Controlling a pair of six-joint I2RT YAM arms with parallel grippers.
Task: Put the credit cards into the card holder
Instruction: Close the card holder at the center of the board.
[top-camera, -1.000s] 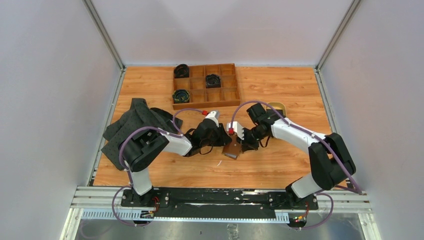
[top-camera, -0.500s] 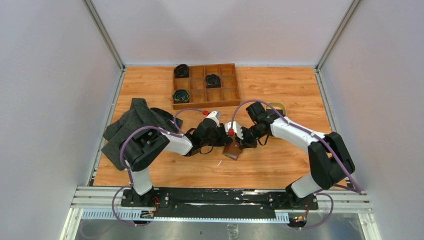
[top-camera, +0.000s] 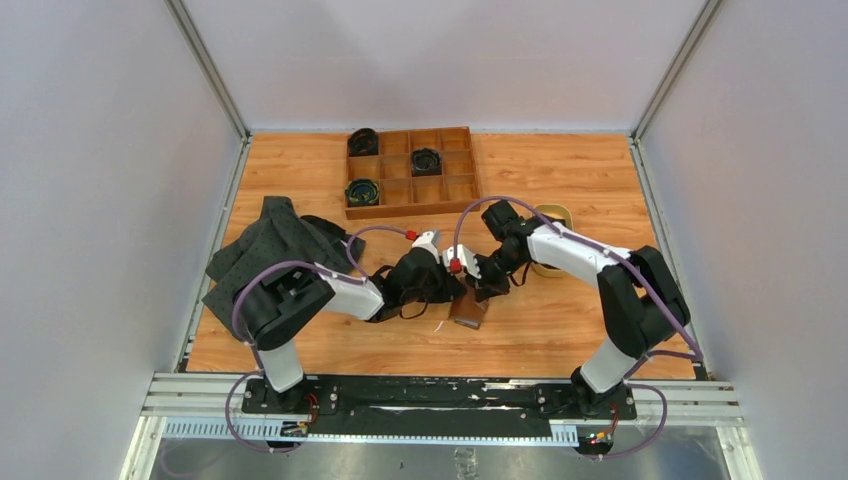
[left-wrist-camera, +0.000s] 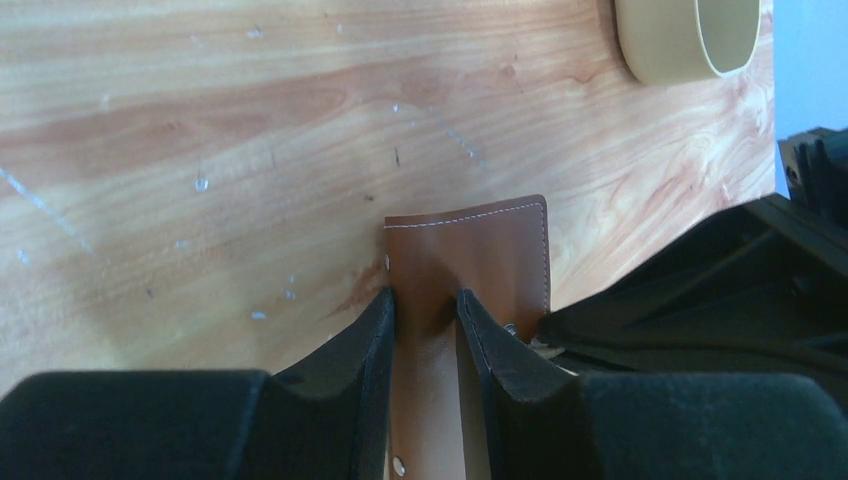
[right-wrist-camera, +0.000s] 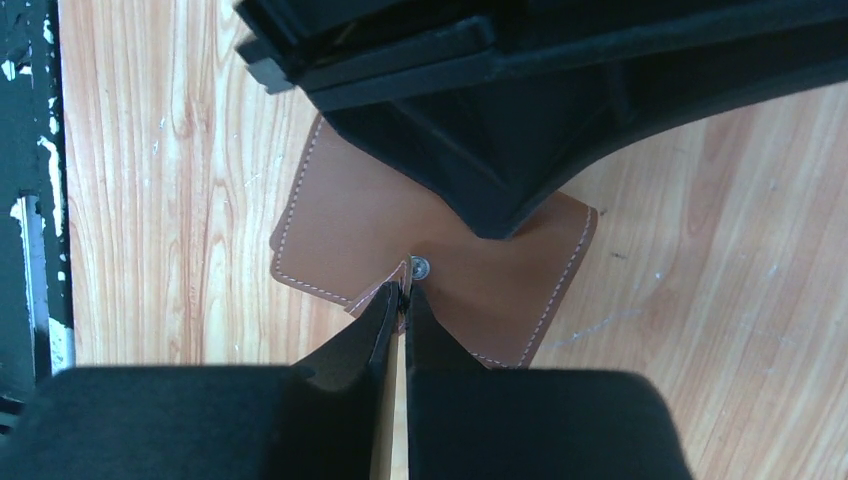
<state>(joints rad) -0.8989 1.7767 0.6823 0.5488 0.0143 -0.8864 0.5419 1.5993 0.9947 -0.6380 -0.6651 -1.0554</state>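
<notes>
The card holder is a brown leather wallet lying between both arms near the table's middle front. My left gripper is shut on a raised fold of the card holder, one finger on each side. My right gripper is shut on a thin stitched flap of the card holder right beside the snap stud. In the top view the right gripper meets the wallet from the far right. A thin pale strip runs between its fingers; I cannot tell whether it is a card. No credit cards show clearly.
A tan oval dish sits behind the right arm, also in the left wrist view. A wooden compartment tray with dark coils stands at the back. A dark cloth lies at left. The left gripper's black body crowds the wallet.
The left gripper and the card holder have shifted slightly toward the front edge. The right arm's elbow has folded in to the left. Both grips look the same.
</notes>
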